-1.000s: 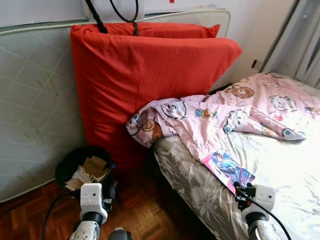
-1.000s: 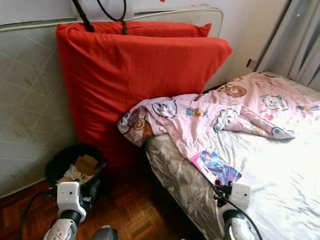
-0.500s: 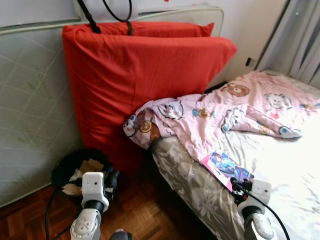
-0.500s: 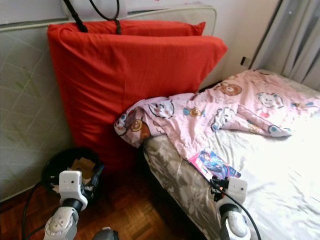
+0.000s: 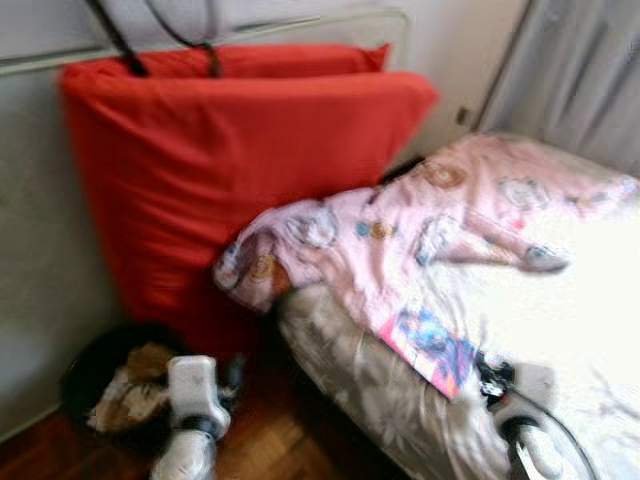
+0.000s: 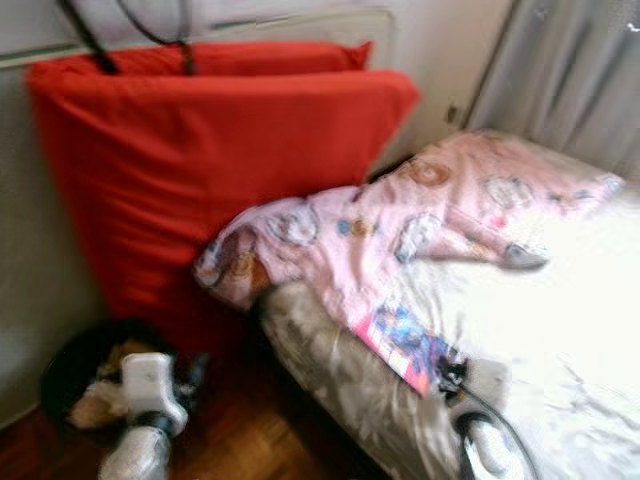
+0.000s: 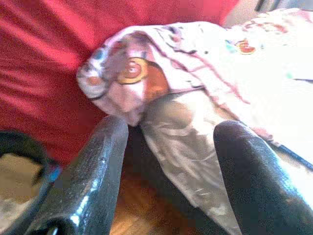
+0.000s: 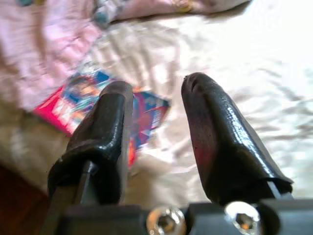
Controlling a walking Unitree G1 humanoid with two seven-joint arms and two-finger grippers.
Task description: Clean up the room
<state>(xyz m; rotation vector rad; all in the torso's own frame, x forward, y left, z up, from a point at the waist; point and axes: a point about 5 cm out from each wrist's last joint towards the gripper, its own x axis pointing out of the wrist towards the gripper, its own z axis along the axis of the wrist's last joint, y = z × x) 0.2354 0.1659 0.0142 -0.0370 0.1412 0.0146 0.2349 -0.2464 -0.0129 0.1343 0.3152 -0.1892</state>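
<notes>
1. Across the right half of the head view, a bed (image 5: 590, 330) with a pale sheet fills the frame down to the lower right corner, its patterned grey side hanging toward the wooden floor (image 5: 270, 440).
2. Upper left of centre, a big red mattress pad (image 5: 250, 170) leans upright against a pale mattress (image 5: 40, 280) at the left edge.
3. Mid-frame, a pink cartoon-print blanket (image 5: 420, 220) lies rumpled over the bed, one corner drooping off the bed's end beside the red pad.
4. Lower left, a black waste bin (image 5: 110, 385) sits on the floor with what looks like crumpled paper inside; the blur makes that hard to confirm.
5. Lower centre-right, a bright pink-and-blue booklet (image 5: 430, 345) lies flat on the bed near its edge, just below the blanket.
6. Bottom right, the right gripper (image 8: 159, 117) hovers over the booklet, fingers parted and empty.
7. Bottom left, the left gripper (image 7: 171, 161) hangs beside the bin, fingers spread wide, gripping nothing.
</notes>
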